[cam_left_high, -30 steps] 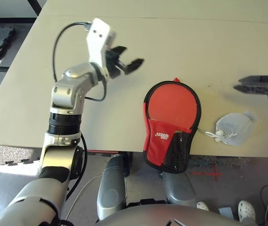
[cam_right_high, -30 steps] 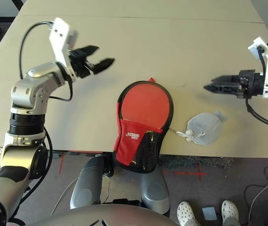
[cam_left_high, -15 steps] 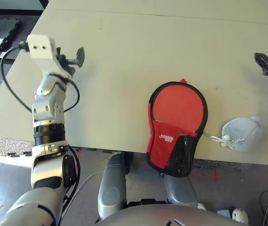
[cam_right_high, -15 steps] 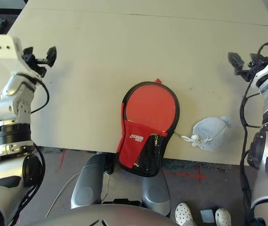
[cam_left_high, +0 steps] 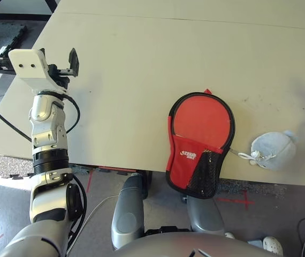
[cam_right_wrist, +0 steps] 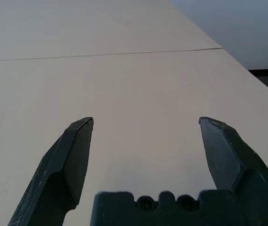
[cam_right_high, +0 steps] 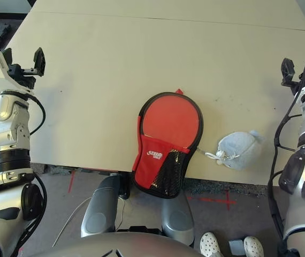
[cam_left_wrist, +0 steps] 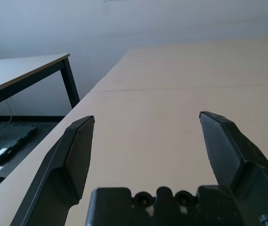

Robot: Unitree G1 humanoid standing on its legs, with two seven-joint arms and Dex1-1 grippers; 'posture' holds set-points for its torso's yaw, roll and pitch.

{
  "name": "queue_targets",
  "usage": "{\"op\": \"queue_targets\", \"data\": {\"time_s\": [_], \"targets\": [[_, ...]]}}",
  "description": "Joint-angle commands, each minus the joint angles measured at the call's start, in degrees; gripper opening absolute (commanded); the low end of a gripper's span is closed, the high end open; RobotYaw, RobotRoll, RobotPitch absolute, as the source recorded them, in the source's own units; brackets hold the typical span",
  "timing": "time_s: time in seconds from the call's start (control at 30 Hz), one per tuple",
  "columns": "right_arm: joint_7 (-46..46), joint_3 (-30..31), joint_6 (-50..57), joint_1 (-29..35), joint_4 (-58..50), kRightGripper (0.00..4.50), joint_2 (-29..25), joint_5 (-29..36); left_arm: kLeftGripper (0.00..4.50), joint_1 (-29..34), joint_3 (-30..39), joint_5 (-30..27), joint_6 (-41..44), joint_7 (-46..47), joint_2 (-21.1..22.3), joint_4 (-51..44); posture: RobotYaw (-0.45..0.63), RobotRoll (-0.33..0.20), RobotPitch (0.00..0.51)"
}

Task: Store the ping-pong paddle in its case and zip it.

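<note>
Finishing seems in hand: left hand (cam_right_high: 24,53) and right hand (cam_right_high: 301,66) gape empty; next, check the paddle case's (cam_right_high: 151,165) zip.

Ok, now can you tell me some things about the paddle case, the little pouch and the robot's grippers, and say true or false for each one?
1. The case is red with a black edge. True.
2. The pouch lies on top of the case. False: it lies beside the case, on the robot's right.
3. The left gripper is open. True.
4. The right gripper is holding the pouch. False: it is open and holds nothing.
5. The case sticks out past the near edge of the table. True.
6. The pouch is bright green. False: it is pale grey-blue.
</note>
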Motion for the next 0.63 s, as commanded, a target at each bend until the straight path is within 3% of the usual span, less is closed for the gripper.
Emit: {"op": "queue_targets", "data": {"time_s": [0.03, 0.27, 0.63], "targets": [[-0.52, -1.47, -0.90, 1.10, 1.02, 4.47, 0.68, -0.63, 4.50, 1.24, -0.36, 0.54, -1.56, 0.48, 0.27, 0.31, 0.04, 0.000, 0.214], [-0.96, -1.91, -0.91, 0.59, 1.33, 4.47, 2.43, -1.09, 4.50, 2.15, -0.67, 0.45, -1.52, 0.83, 0.04, -0.41, 0.06, 0.000, 0.212], [-0.39, -1.51, -0.21, 0.60, 0.92, 4.47, 3.43, -2.03, 4.50, 1.66, -1.13, 0.09, -0.66, 0.15, 1.13, 0.58, 0.04, 0.000, 0.250]]}}
